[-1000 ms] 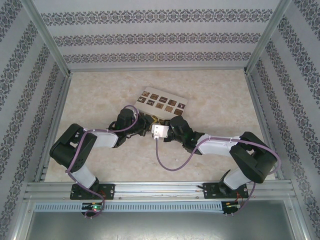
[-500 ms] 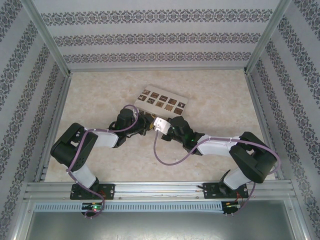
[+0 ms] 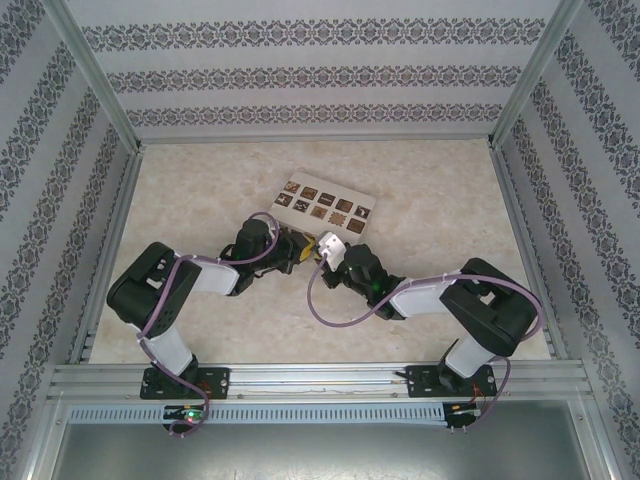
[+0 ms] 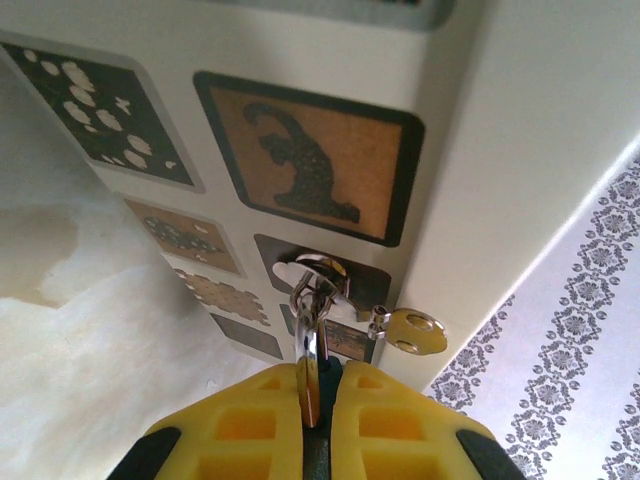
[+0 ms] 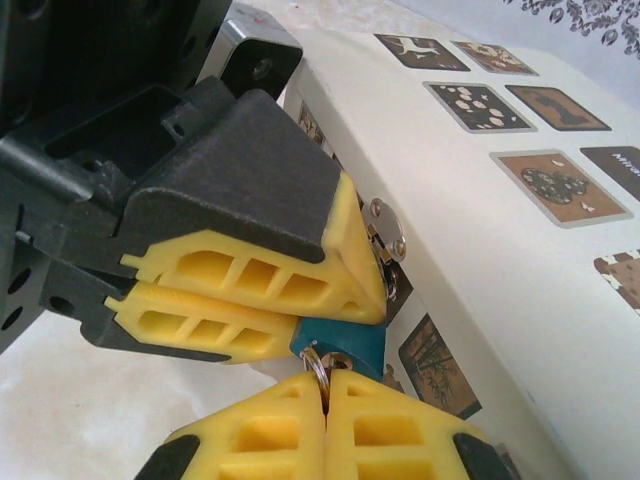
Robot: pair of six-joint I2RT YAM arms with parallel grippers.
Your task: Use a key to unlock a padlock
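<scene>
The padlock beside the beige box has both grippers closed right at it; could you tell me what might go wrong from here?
1. The right gripper pinches only the small key at the padlock's keyhole; twisting may let it slip.
2. It sits almost against the left gripper, so a turn could make them collide.
3. The padlock sits close against the beige box; a pull might drag the box.

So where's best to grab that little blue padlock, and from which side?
Pinch the teal body of the padlock across its flat faces, coming from the side away from the box. Its shackle hangs through the box's clasp, so the body is probably the free, flat part.
</scene>
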